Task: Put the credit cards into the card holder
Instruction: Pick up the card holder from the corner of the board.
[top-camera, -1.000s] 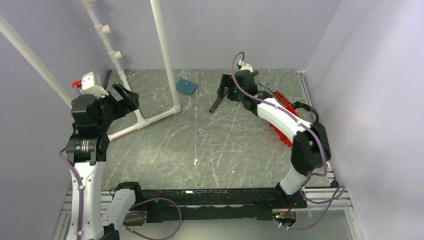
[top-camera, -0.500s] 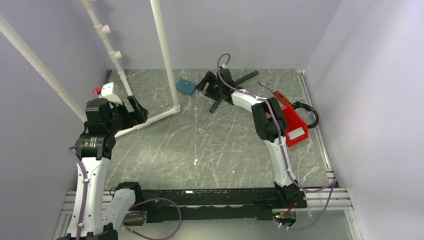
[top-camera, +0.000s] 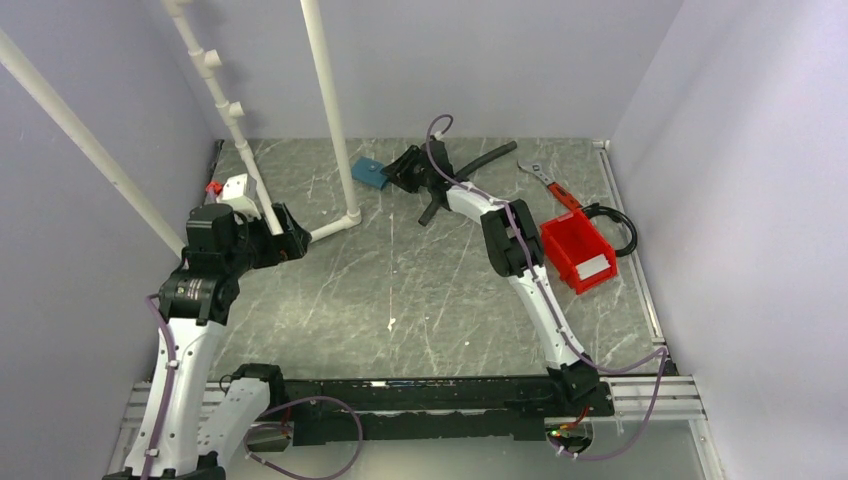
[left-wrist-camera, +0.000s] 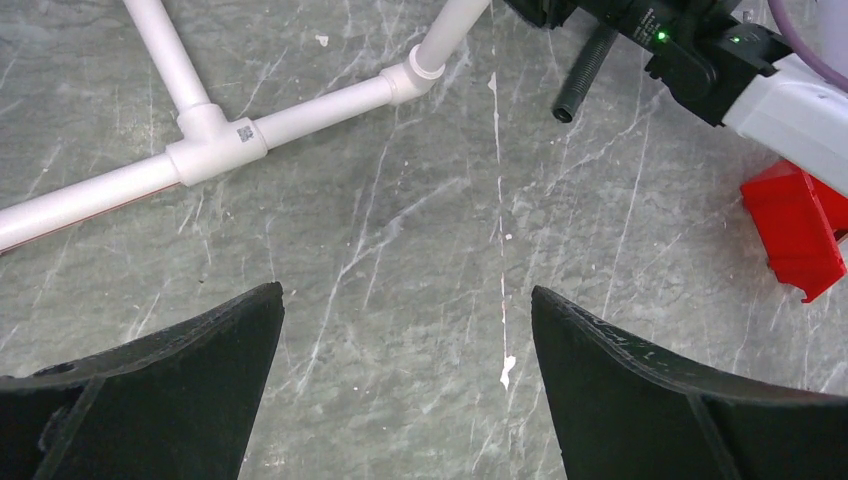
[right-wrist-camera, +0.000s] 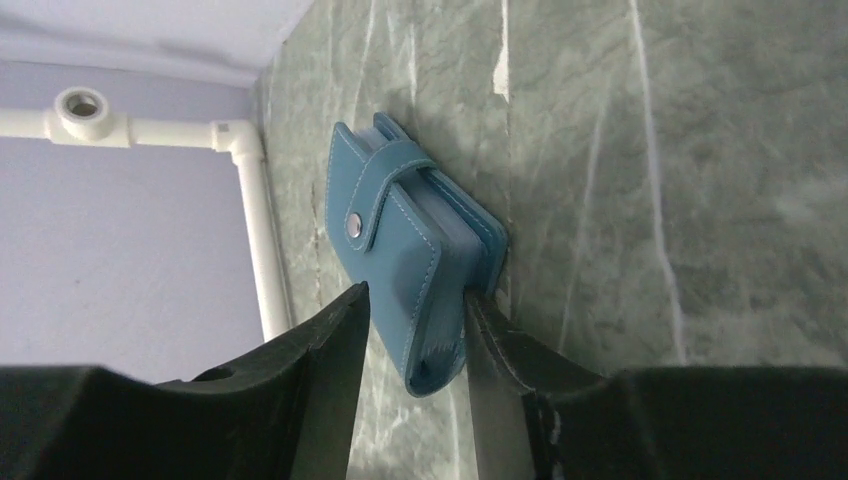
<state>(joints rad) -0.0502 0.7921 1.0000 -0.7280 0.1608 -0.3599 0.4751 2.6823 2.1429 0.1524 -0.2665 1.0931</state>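
Your right gripper (right-wrist-camera: 415, 296) straddles the card holder (right-wrist-camera: 400, 225) at the far edge of the table (left-wrist-camera: 400, 210). One finger touches it, the other is just beside it, so you cannot tell whether they pinch. The holder is closed and its strap is snapped, so its contents are hidden. Your left gripper (left-wrist-camera: 405, 300) hangs with its jaws wide apart. The red bin (top-camera: 597, 268) sits beside the right arm.

Red bin (top-camera: 575, 250) near what looks like a wrench (top-camera: 535, 174).

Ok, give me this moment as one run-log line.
right end effector: straddling closed blue wallet, grip unclear | left end effector: open, empty, above table | cards: not in view
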